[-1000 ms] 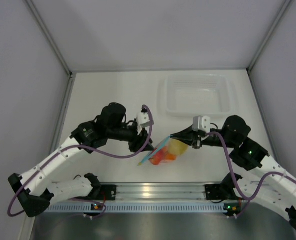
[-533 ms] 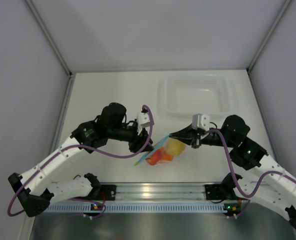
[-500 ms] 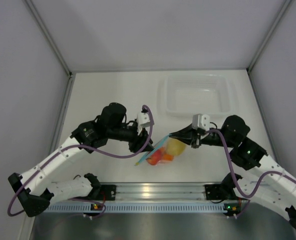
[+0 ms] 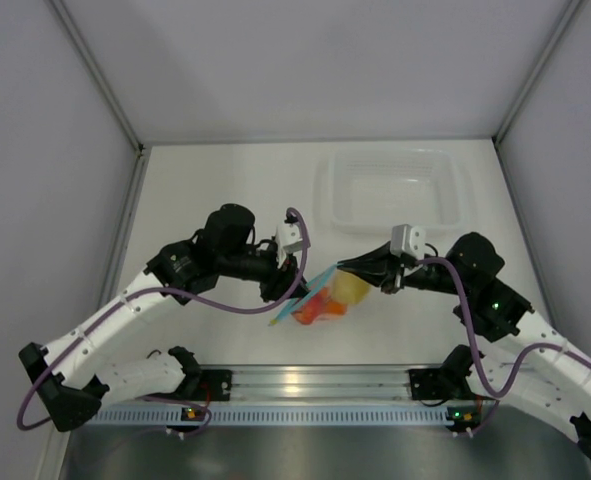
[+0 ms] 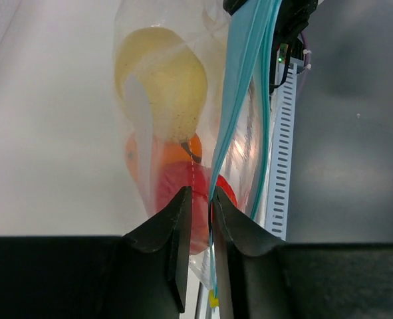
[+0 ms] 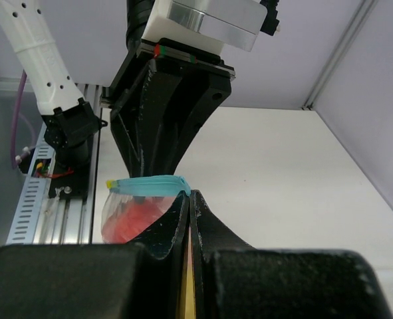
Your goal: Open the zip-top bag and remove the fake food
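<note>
The bag (image 4: 320, 300) hangs between the arms, its zip strip (image 5: 246, 86) running one to seven o'clock; the right gripper (image 6: 188, 198) pinches its two-o'clock corner, while the left gripper (image 5: 199, 209) straddles the strip at nine, whether clamped I cannot tell.

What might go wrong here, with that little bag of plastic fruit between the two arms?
The right jaws pinch only a thin edge of the bag; a hard pull may slip it free. The left jaws show a small gap around the blue strip, so they might grip both sides and keep it shut. Once open, the fruit may tumble onto the table.
</note>
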